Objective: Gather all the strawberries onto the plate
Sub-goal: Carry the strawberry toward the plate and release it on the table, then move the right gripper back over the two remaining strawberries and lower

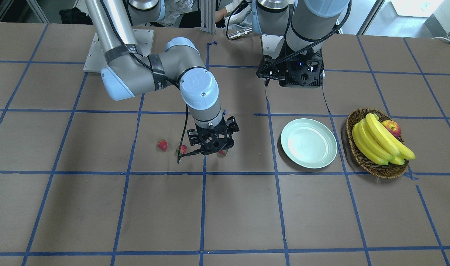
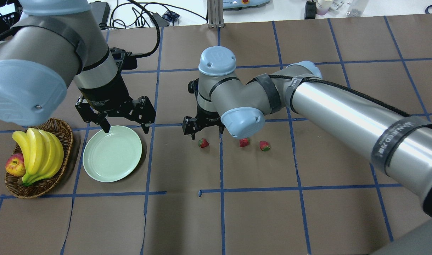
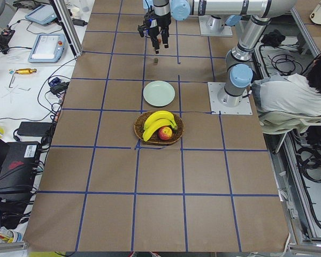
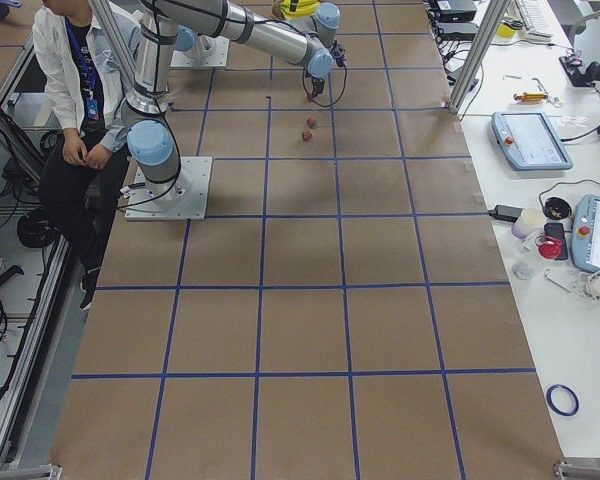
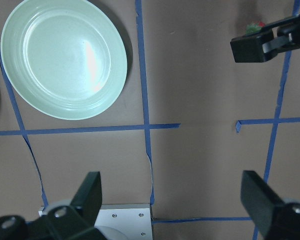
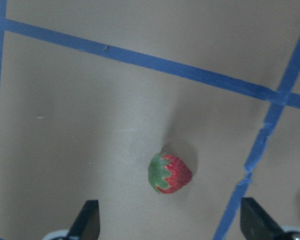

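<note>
Black right gripper (image 6: pixel 170 215), jaws spread with nothing held, hangs over the nearest strawberry (image 6: pixel 169 173), which I see lying on the brown table covering (image 2: pixel 258 212). The middle strawberry (image 2: pixel 244 142) and outer strawberry (image 2: pixel 264 146) lie in a row beside it. The mint plate (image 2: pixel 111 159) sits well apart from them. The left gripper (image 2: pixel 125 124), jaws also spread, hovers raised near the plate. A wicker basket (image 2: pixel 65 131) with bananas (image 2: pixel 38 152) and an apple (image 2: pixel 14 165) sits just beside the plate.

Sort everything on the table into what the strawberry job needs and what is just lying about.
Needed for the job: three strawberries; the plate.
Just lying about: the wicker basket; the bananas; the apple.
</note>
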Tool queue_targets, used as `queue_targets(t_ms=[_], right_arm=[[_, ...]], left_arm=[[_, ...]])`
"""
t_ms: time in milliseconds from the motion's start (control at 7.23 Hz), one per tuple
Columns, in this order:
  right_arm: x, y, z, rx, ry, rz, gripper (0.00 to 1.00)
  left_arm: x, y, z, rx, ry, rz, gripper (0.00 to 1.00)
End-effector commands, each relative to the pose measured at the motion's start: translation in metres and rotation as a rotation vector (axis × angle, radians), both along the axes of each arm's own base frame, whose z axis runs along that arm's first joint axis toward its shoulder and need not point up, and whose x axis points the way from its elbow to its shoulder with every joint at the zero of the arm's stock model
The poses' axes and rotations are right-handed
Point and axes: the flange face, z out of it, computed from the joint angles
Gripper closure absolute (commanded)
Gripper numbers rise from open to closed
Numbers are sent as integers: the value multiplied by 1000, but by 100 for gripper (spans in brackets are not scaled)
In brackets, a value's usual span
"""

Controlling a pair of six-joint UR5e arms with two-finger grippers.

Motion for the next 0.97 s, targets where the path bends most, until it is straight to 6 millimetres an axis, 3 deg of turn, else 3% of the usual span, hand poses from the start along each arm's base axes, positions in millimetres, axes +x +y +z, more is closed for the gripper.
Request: queue_targets(t_ms=[0,138,553,829], right_arm=[[-78,-26,18,-17,133,-19,0],[-100,-23,10,30,142,71,0],[-115,5,-36,113,133,262,0],[-127,8,-48,140,146,286,0]], left_arm=[[0,0,-1,2,-1,0,0],[0,0,-1,4,-1,0,0],[0,0,-2,4,-1,8,0],[0,0,-3,7,-1,9,0]])
